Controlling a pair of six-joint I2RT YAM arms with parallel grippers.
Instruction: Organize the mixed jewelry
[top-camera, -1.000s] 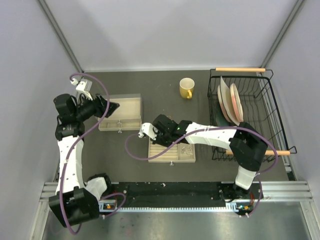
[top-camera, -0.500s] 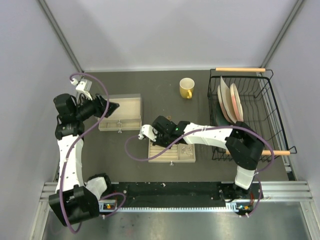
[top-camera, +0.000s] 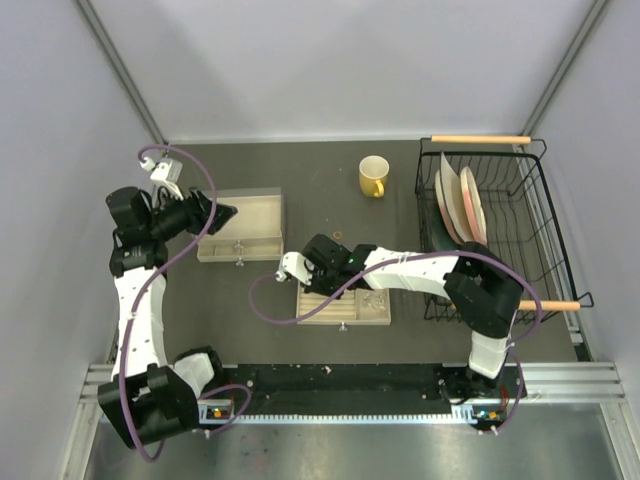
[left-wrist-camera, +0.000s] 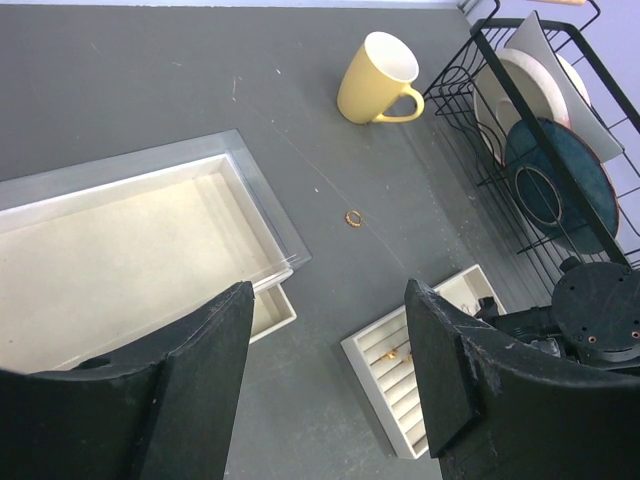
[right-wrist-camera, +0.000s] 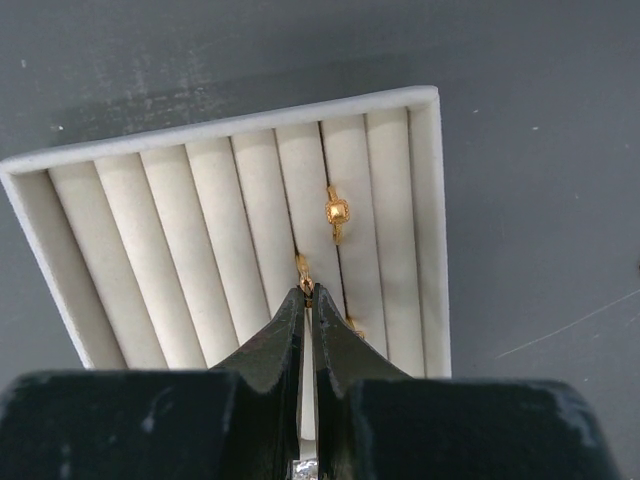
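Note:
My right gripper (right-wrist-camera: 308, 290) is shut, its tips pinching the end of a small gold ring (right-wrist-camera: 303, 268) that sits in a slot of the cream slotted tray (right-wrist-camera: 220, 125). A second gold ring (right-wrist-camera: 337, 213) stands in the neighbouring slot. A third ring (right-wrist-camera: 356, 326) is partly hidden behind the finger. One loose gold ring (left-wrist-camera: 353, 217) lies on the dark table between the tray and the mug. A small silvery cluster (top-camera: 376, 298) lies in the tray's right compartment. My left gripper (top-camera: 228, 212) hangs open and empty above the clear-lidded box (top-camera: 242, 228).
A yellow mug (top-camera: 373, 176) stands at the back. A black wire dish rack (top-camera: 490, 230) with plates fills the right side, close to my right arm's elbow. The lidded box has a small open drawer (left-wrist-camera: 268, 310) facing the tray (left-wrist-camera: 365, 352).
The right arm has dipped slightly over the tray, its gripper still shut. The left arm has not moved.

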